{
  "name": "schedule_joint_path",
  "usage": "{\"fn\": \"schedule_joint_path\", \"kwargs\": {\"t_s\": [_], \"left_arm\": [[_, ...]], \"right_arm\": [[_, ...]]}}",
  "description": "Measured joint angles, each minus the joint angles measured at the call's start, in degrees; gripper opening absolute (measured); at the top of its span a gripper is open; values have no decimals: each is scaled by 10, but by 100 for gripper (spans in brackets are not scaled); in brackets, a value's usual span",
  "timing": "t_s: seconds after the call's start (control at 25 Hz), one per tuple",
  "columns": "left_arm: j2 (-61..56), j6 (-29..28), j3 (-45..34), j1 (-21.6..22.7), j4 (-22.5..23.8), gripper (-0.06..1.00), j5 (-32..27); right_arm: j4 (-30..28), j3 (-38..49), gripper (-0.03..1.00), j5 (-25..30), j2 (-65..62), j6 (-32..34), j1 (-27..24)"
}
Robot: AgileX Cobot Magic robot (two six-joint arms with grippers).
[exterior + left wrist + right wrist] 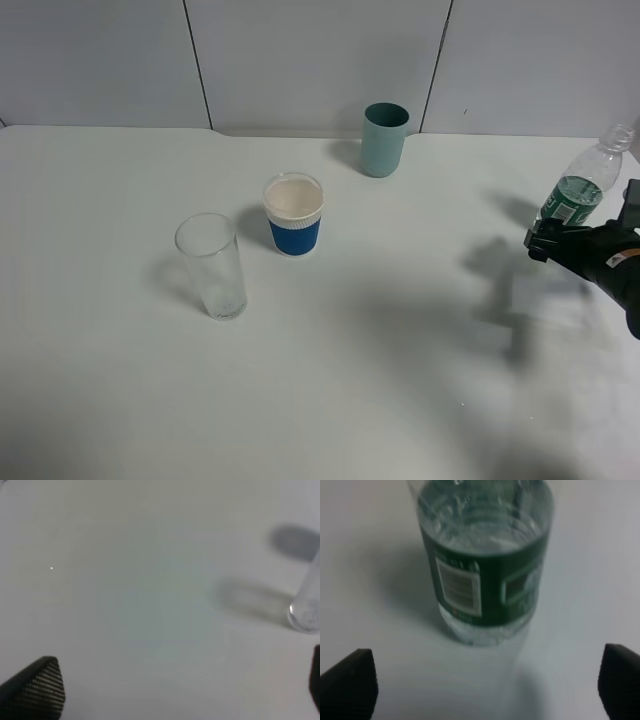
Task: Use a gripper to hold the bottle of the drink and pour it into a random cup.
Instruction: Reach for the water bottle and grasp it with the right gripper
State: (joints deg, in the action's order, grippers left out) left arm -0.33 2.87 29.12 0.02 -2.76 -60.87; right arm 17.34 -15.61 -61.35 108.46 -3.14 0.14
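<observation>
Right fingers (347, 680) stand wide, touching nothing; I see the bottle (485, 580) just ahead on the desk (400, 350), far right: clear plastic, dark green label with a white barcode panel, water inside

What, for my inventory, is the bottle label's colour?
The label is dark green; clearest in right wrist view.

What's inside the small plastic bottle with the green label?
Clear liquid, seen through the bottle above and below its green label. The label covers the middle, so the fill there is hidden.
</observation>
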Motion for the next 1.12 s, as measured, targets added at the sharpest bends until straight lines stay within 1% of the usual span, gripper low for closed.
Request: {"fn": "schedule_joint_path", "kwargs": {"t_s": [0.2,0.32,0.44,0.52,0.64,0.84,1.12], "left_arm": [[0,0,0,0,0,99,0],[0,0,0,0,0,99,0],[0,0,0,0,0,99,0],[0,0,0,0,0,99,0],[0,0,0,0,0,99,0],[0,0,0,0,0,99,0],[0,0,0,0,0,99,0]], "right_arm": [[0,-37,87,25,0,-62,0],[0,-52,87,26,0,-93,0],[2,-53,87,21,0,-110,0],[5,-53,87,12,0,-123,-2],[12,-53,87,-21,0,-136,-4],[11,-53,87,-64,0,-139,-18],[0,-53,87,-73,2,-141,-42]]}}
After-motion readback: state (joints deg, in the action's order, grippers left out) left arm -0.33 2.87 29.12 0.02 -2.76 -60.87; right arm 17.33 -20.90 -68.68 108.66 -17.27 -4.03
